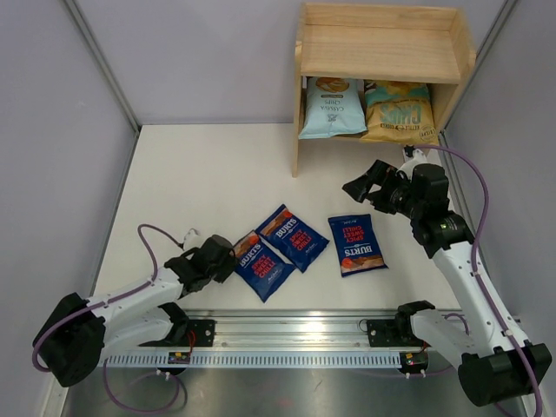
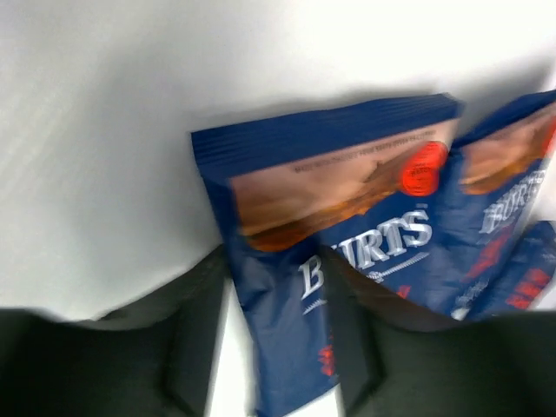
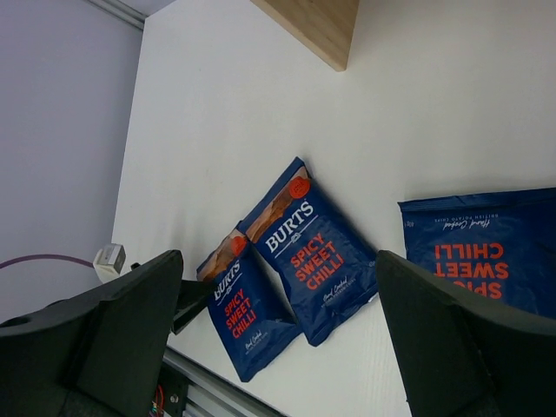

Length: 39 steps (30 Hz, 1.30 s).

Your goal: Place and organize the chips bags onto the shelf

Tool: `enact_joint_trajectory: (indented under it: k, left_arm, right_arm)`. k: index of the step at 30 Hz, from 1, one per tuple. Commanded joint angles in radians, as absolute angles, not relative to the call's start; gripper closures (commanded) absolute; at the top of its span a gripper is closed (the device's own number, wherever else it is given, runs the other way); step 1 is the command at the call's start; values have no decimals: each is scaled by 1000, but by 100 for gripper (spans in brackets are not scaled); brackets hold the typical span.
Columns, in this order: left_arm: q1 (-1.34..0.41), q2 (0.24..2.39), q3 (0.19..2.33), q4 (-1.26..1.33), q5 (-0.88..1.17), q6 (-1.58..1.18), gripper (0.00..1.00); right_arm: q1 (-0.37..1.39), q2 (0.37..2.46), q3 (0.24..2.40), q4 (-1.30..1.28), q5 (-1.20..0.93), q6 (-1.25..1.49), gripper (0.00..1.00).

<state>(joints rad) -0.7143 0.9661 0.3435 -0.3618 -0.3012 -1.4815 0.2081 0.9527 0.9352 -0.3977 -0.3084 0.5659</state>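
Three dark blue Burts bags lie flat on the white table: left (image 1: 261,265), middle (image 1: 292,237), right (image 1: 357,244). The light blue bag (image 1: 331,108) and the yellow-gold bag (image 1: 398,111) stand on the lower tier of the wooden shelf (image 1: 378,48). My left gripper (image 1: 228,258) is low at the left bag's edge. In the left wrist view it (image 2: 274,339) is open, fingers (image 2: 195,334) either side of that bag's (image 2: 347,200) edge strip. My right gripper (image 1: 369,187) hangs above the table, open and empty (image 3: 287,334), over the bags (image 3: 308,252).
The shelf's top tier is bare wood. A metal rail (image 1: 295,330) runs along the near edge. Grey walls close in on the left and right. Purple cables (image 1: 156,248) trail from both arms. A shelf corner (image 3: 317,26) shows in the right wrist view.
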Motion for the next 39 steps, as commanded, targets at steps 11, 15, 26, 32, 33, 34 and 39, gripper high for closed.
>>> enact_joint_trajectory:
  k: [11,15,26,32,33,34,39]
  left_arm:
    - [-718,838,331,-448,-443,-1450,100]
    - [-718,680,310,-387,-454,-1379,100]
    - [-718,411,311,-334,-453,-1356,100]
    - [-718,417,370,-206,-367,-1299,100]
    - [-718,426,377,-186,-351,-1292,100]
    - [-718,429,383,-139,-335,-1283,100]
    - [-718,446,425,-20,-226,-1264,100]
  right_arm:
    - [206,939,773,-154,-518,642,1]
    - [232,1009,632,109,-679,753,2]
    - [451,1223,410,633,-670,936,4]
    - [555,1252,410,774,-683,852,4]
    - [561,1253,410,782,-684,833,4]
    - [564,1255,411,790,-684,818,4]
    - [580,1262,410,853,-678,790,4]
